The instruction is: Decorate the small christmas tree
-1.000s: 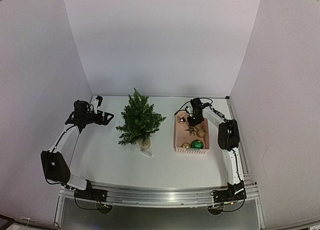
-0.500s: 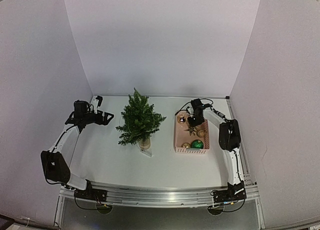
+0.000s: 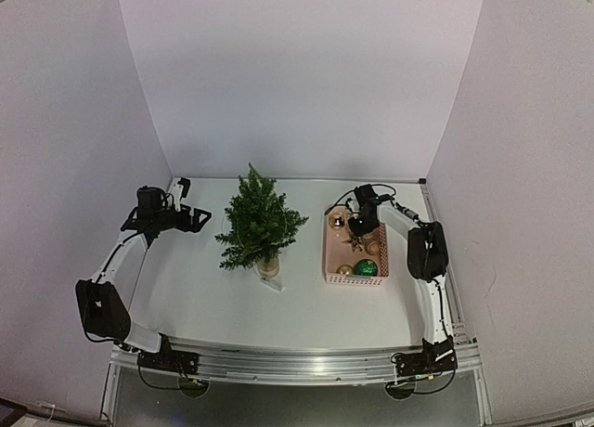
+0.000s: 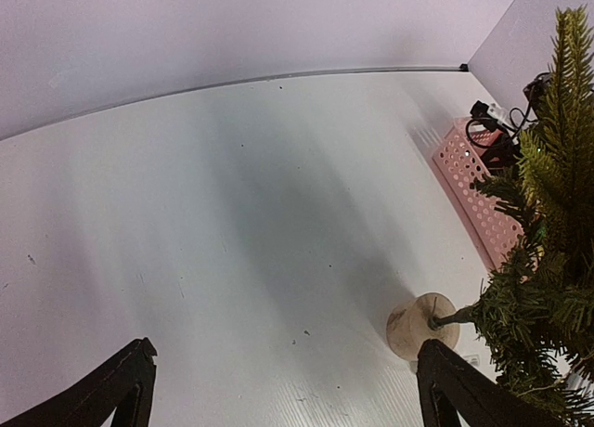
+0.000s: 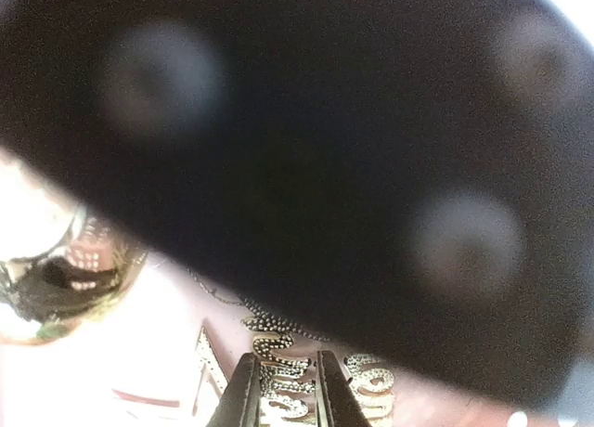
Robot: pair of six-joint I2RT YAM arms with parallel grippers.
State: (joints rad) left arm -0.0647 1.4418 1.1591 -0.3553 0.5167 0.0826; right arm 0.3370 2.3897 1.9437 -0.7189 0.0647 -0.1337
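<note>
The small christmas tree (image 3: 258, 225) stands upright on the table (image 3: 204, 292), between our two arms; left of the tree, our left arm is bent at the elbow with its wrist level, the left gripper (image 3: 197, 219) pointing towards the tree, jaws wide apart; right of the tree, our right arm folds down into the pink basket (image 3: 329, 260), the right gripper (image 5: 285, 397) showing only a narrow gap with a glittery gold ornament (image 5: 269, 348) in it; whether it is pinched we cannot tell.

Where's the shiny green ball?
In the top view, the green ball sits in the pink basket's near right corner, beside a gold ball, right of the small christmas tree.
</note>
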